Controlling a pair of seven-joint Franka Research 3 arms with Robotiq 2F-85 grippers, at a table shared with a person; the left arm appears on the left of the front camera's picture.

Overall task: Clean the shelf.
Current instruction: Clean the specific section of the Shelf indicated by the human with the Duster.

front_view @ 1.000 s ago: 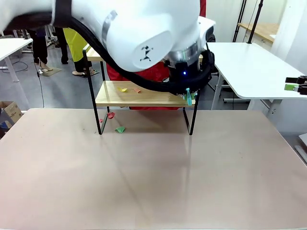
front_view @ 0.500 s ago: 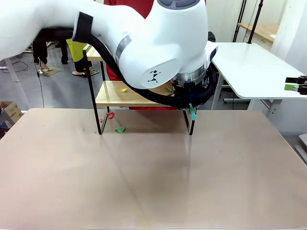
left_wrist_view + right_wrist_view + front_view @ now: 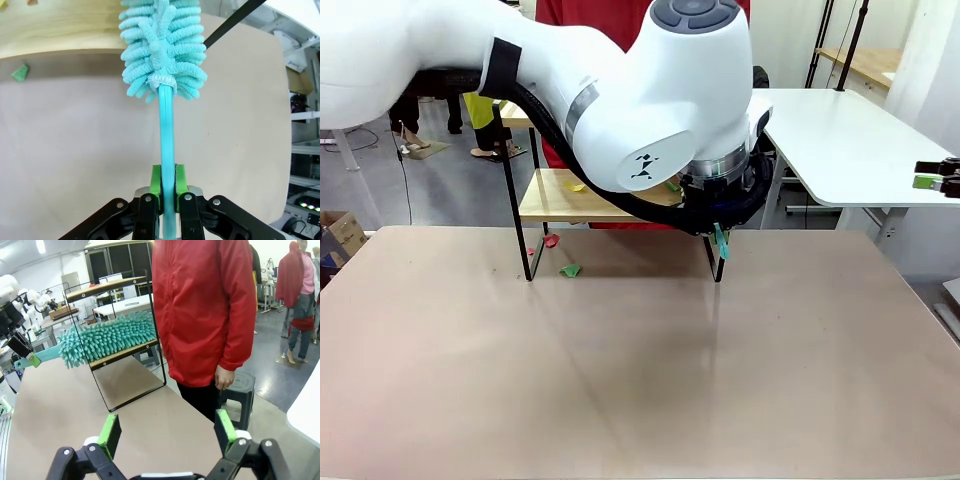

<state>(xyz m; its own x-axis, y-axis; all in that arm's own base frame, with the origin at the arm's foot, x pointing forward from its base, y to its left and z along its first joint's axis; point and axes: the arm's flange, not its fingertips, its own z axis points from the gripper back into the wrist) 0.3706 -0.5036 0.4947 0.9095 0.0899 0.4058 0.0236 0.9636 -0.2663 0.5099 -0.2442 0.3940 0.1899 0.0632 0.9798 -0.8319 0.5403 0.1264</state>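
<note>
In the left wrist view the left pincer (image 3: 168,175) pinches the handle of a teal duster (image 3: 162,45). Its fluffy head reaches ahead of the pads onto the lower board of the shelf (image 3: 60,25). A green scrap (image 3: 20,73) lies on the table (image 3: 75,150), left of the pincer. In the front view the white arm covers the duster's head, but a yellow scrap (image 3: 577,187) shows on the board. The right wrist view, from the side, shows the head lying along that board beside a person in red (image 3: 205,310), and the right pincer (image 3: 167,432) spread wide.
</note>
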